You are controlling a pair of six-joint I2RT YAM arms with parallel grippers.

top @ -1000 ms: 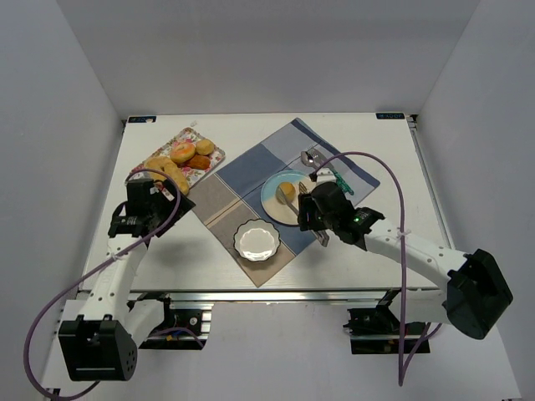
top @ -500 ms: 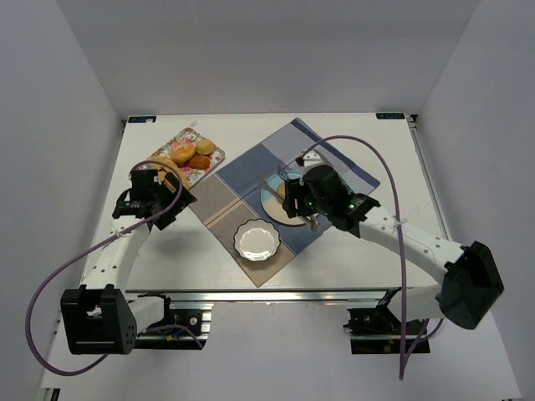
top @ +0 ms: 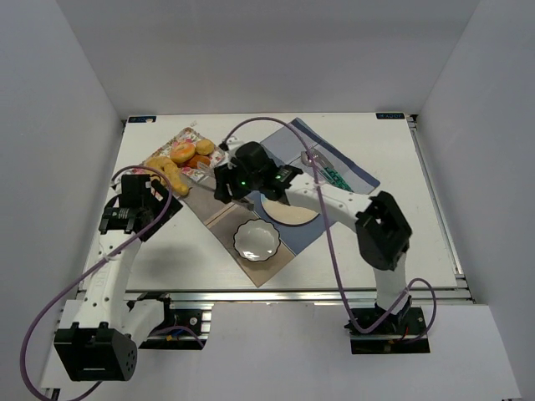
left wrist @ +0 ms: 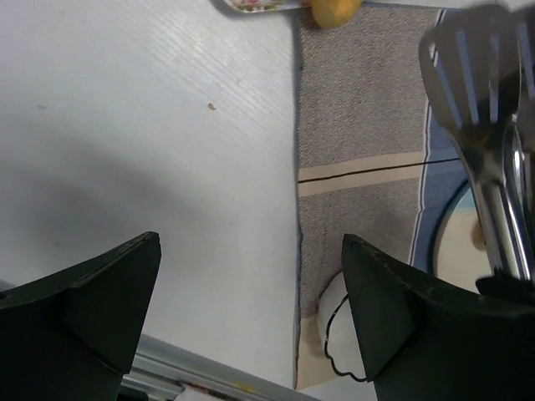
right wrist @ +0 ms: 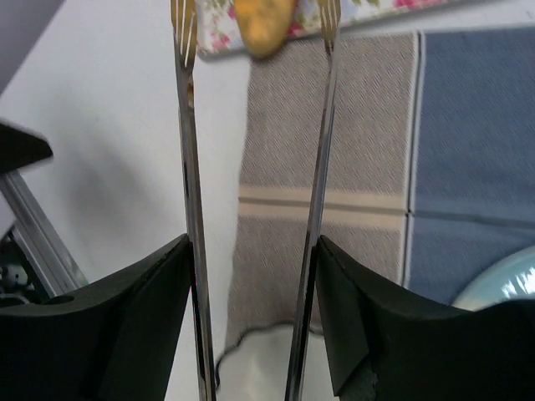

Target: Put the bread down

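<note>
While the right claw point(right wrist: 251, 246) squeezes a pair of metal tongs point(right wrist: 183, 38) between its fingers, one black pad outside each steel arm, the tongs' two slotted tips stand apart far ahead of it, with a golden roll point(right wrist: 261, 29) lying between them. That roll rests at the edge of a flowered tray point(right wrist: 380, 7), partly over the rim; whether the tips touch it I cannot tell. Below and ahead of this claw spreads a patchwork cloth point(right wrist: 334, 142), grey with a cream stripe straight ahead and blue to the right, and the rim of a blue plate point(right wrist: 501, 280) shows at its near right. The rest of the bread point(top: 185, 153), round buns and another long roll, sits on the same tray beyond the tips, seen from above. The left claw point(left wrist: 249, 242) hangs with its fingers spread wide and nothing between them; bare white table point(left wrist: 150, 125) lies below it and to its left, the cloth's grey edge to its right. A white scalloped bowl point(left wrist: 333, 317) peeks out beside the finger on its cloth side, the tongs' slotted end crosses at its far right, and the roll shows at the far edge ahead of it
</note>
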